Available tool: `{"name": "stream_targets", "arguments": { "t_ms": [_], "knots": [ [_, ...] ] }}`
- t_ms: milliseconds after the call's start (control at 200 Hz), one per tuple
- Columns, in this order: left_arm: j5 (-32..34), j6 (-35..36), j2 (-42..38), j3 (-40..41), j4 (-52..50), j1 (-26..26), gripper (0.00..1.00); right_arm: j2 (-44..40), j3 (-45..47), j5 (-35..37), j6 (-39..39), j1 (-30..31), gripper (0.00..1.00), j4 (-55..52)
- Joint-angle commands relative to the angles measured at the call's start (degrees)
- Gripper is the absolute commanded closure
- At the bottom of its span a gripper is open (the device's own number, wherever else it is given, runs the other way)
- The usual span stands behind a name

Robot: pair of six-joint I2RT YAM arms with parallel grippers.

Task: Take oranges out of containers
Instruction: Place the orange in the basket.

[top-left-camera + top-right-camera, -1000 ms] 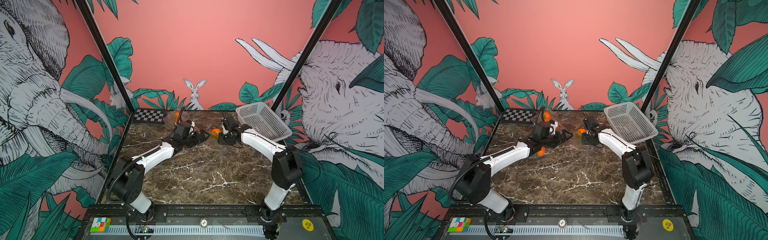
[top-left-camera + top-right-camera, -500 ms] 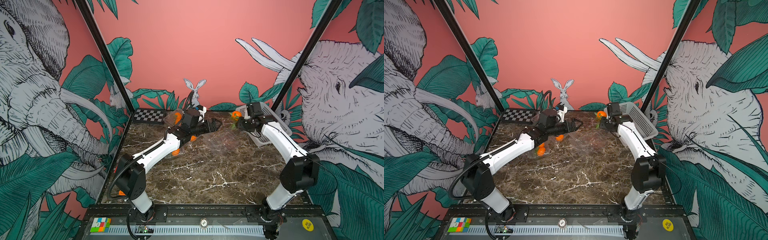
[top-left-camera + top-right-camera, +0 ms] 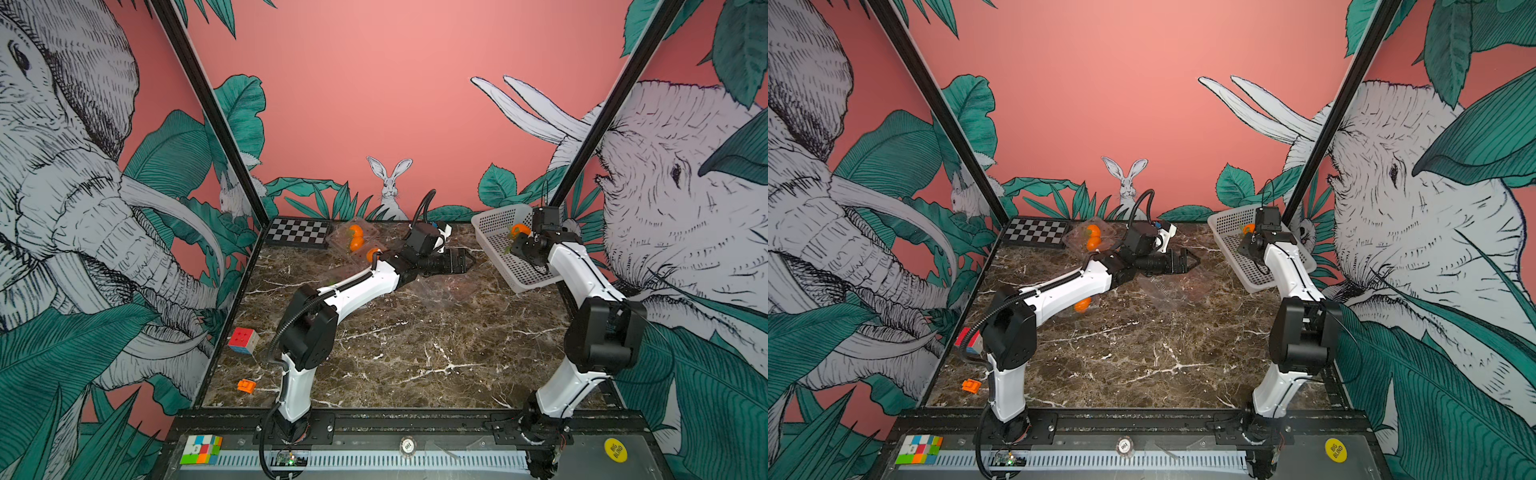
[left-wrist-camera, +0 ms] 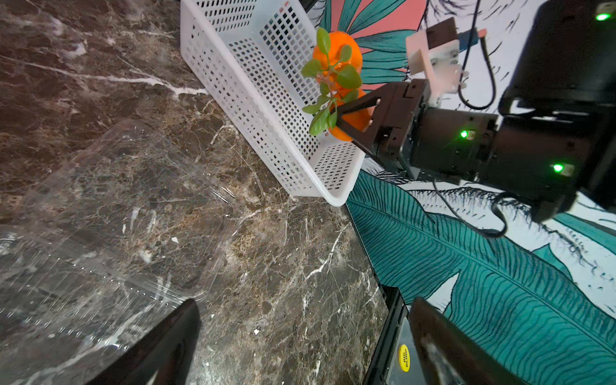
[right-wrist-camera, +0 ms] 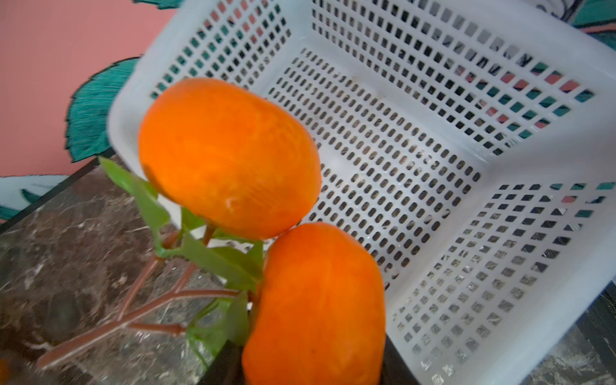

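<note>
My right gripper (image 5: 310, 360) is shut on the lower of two oranges (image 5: 316, 300) joined by a leafy twig; the upper orange (image 5: 226, 156) hangs free. In both top views the pair (image 3: 519, 230) (image 3: 1249, 228) is held over the tilted white basket (image 3: 494, 245). My left gripper (image 4: 303, 320) is open and empty, low over the table beside an empty clear container (image 4: 110, 206) (image 3: 449, 286). A container at the back (image 3: 353, 226) holds two oranges (image 3: 356, 239). Another orange (image 3: 1081, 304) lies under my left arm.
The basket (image 5: 433, 166) leans at the back right corner. A checkerboard (image 3: 297, 232) lies at the back left. A Rubik's cube (image 3: 243, 340) and a small orange block (image 3: 246, 385) sit by the left wall.
My right gripper has lifted the twig of oranges from the table's middle and carried it right, over the basket. My left gripper rose off the container and now points right.
</note>
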State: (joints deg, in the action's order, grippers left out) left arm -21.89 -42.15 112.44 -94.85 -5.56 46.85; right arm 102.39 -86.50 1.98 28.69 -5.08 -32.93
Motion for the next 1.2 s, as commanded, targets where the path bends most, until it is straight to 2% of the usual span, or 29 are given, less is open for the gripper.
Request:
{"name": "stream_targets", "arguments": {
  "t_ms": [0, 245, 380, 575, 685, 900, 960, 1100, 1195],
  "knots": [
    [-0.96, -0.15, -0.26, -1.59, -0.3, 0.26, 0.01, 2.97, 0.48, 0.27, -0.8, -1.61, 0.59, 2.43],
    [-1.14, -0.58, 1.55, -2.03, -0.83, 0.26, 0.01, 9.38, -2.49, -1.12, -2.83, -3.04, 0.52, 1.63],
    [-0.95, -0.56, 1.42, -1.62, -1.29, 0.26, 0.01, 9.16, -3.84, -1.45, -3.91, -3.27, 0.41, 0.67],
    [-0.53, 0.34, 0.34, -1.14, -2.65, 0.3, 0.01, 5.01, -4.1, -1.44, -5.37, -3.27, 0.16, -0.24],
    [0.45, 2.5, -1.0, -1.6, -4.7, 0.28, 0.01, 0.88, -1.69, -3.88, -5.87, -2.95, 0.02, 1.72],
    [2.51, 5.64, -4.03, -0.84, -7.34, 0.22, 0.01, -4.91, 5.08, -5.42, -10.88, 0.15, 0.02, 6.29],
    [2.64, 5.71, -4.75, 0.29, -7.21, 0.24, 0.01, -3.61, 4.9, -6.28, -12.5, 0.97, 0.07, 5.33],
    [2.98, 5.37, -6.41, 3.19, -6.44, 0.19, 0.01, -0.05, 4.75, -6.72, -14.98, 2.5, 0.27, 3.36],
    [3.25, 5.07, -7.52, 5.1, -6.02, 0.22, 0.01, 1.16, 5.63, -5.64, -15.98, 3.39, 0.31, 3.59]
  ]
}}
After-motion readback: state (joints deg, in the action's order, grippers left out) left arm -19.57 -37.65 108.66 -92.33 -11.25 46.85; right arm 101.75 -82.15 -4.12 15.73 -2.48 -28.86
